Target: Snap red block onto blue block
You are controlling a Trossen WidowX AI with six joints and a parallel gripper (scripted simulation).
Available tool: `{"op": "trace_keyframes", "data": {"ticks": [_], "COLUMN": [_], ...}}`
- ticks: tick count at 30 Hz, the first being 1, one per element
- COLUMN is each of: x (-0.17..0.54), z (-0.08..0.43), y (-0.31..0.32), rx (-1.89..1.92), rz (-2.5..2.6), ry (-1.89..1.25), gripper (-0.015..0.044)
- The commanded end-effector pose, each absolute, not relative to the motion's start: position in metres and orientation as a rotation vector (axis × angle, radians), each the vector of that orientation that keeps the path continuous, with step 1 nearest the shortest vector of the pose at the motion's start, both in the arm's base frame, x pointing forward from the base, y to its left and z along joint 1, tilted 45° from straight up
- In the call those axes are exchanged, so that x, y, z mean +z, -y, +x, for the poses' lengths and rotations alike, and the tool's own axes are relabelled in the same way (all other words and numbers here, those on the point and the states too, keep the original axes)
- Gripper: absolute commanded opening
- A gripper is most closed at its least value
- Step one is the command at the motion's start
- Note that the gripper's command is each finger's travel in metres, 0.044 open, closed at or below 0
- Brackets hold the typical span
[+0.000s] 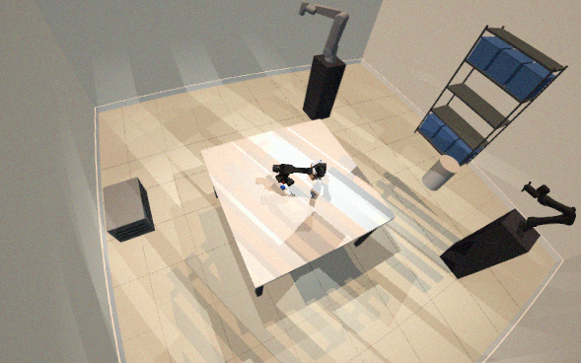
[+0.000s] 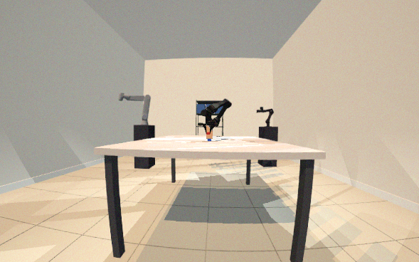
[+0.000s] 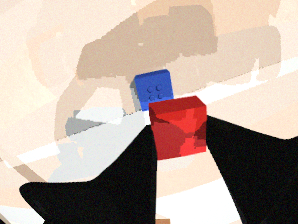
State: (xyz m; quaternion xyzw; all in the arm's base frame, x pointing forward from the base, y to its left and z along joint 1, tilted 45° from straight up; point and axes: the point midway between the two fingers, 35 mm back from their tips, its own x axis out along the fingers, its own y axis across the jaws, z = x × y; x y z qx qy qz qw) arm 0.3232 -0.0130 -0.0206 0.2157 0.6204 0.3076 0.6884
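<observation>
My gripper (image 1: 284,181) (image 2: 208,132) (image 3: 177,125) is shut on the red block (image 2: 208,133) (image 3: 177,135), one black finger on each side. The red block is held upright above the table (image 1: 263,261) (image 2: 147,148). The blue block (image 1: 282,187) (image 2: 209,139) (image 3: 154,89) stands on the table with round studs on its top. In the wrist view it lies just beyond the red block, slightly left, and the red block hides its near corner. In the exterior view the red block is above the blue one, with a gap between them.
A tan upright object (image 2: 210,136) stands behind the blocks in the exterior view. Off the table are a grey arm (image 1: 333,39) (image 2: 146,110) on a pedestal, another black arm (image 1: 554,203) (image 2: 269,119), a shelf with blue bins (image 1: 530,79), a cylinder (image 1: 438,175) and a cabinet (image 1: 125,204).
</observation>
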Motion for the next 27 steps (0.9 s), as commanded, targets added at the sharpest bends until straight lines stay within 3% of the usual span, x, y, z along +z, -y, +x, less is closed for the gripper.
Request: {"op": "trace_keyframes", "data": {"ticks": [1, 27], "x": [-0.014, -0.04], "z": [0.331, 0.333], "y": [0.004, -0.022], "rx": [0.708, 0.71], "rz": [0.466, 0.468], "ry": [-1.364, -1.364], "gripper": [0.0, 0.0]}}
